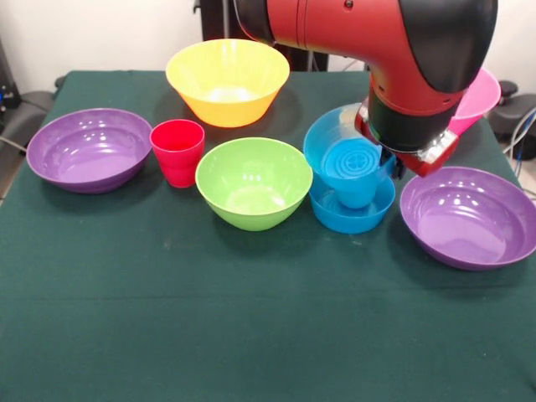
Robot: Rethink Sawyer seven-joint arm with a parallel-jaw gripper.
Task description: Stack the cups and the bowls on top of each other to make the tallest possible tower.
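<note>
- Near the left edge of the green surface (167,335), a wide, shallow purple bowl (90,149) sits upright.
- Just to its right stands the red cup (177,152), mouth up, close to the purple bowl's rim; whether they touch I cannot tell.
- Toward the far edge, left of centre, the large orange-yellow bowl (227,81) rests upright, apart from the red cup.
- Near the middle of the surface, the lime green bowl (254,182) stands upright, just right of the red cup and in front of the orange-yellow bowl.
- Right of centre, a small blue bowl (352,209) sits on the surface with the blue cup (355,170) in it, mouth up, its ridged floor facing the camera. A second blue bowl (331,138) is held tilted over the cup.
- The red and black arm (394,59) comes down from the far edge over this blue group. The tool (408,151) is partly hidden under the wrist, closed on the rim of the tilted blue bowl.
- Behind the arm, near the far right corner, the pink bowl (479,96) shows only partly.
- At the right edge, a second purple bowl (469,216) sits upright, apart from the blue group.
</note>
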